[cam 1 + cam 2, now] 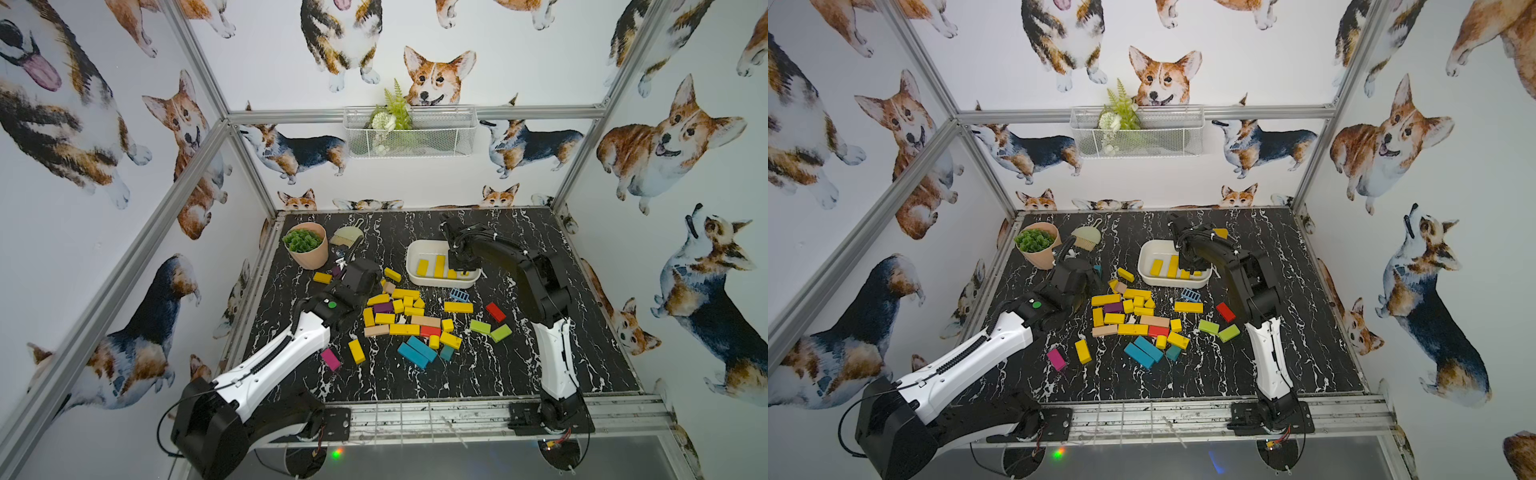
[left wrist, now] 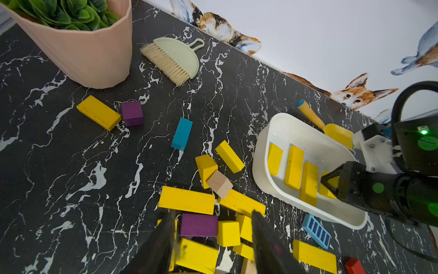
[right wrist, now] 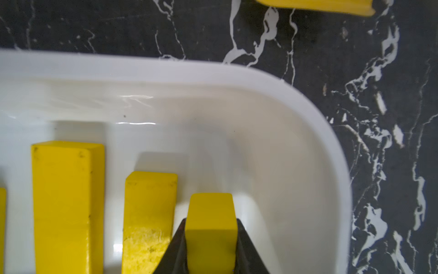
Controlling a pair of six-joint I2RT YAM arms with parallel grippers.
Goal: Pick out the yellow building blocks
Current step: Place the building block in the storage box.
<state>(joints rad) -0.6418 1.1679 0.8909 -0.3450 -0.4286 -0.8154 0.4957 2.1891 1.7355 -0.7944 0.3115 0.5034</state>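
Black fingertips of the right gripper [image 3: 211, 221] pinch a short yellow block [image 3: 211, 206] inside the white tub [image 3: 272, 80].
Three more bright yellow building blocks [image 1: 439, 266] lie side by side in that tub, at one o'clock on the black marble-patterned table [image 1: 540, 365]; most, painted bars and cubes, sit mixed with other colours in the central pile [image 1: 404, 329]. Left gripper [image 2: 213, 213] hangs open above the pile's ten o'clock edge. Corgi-printed walls [image 1: 457, 183] surround.
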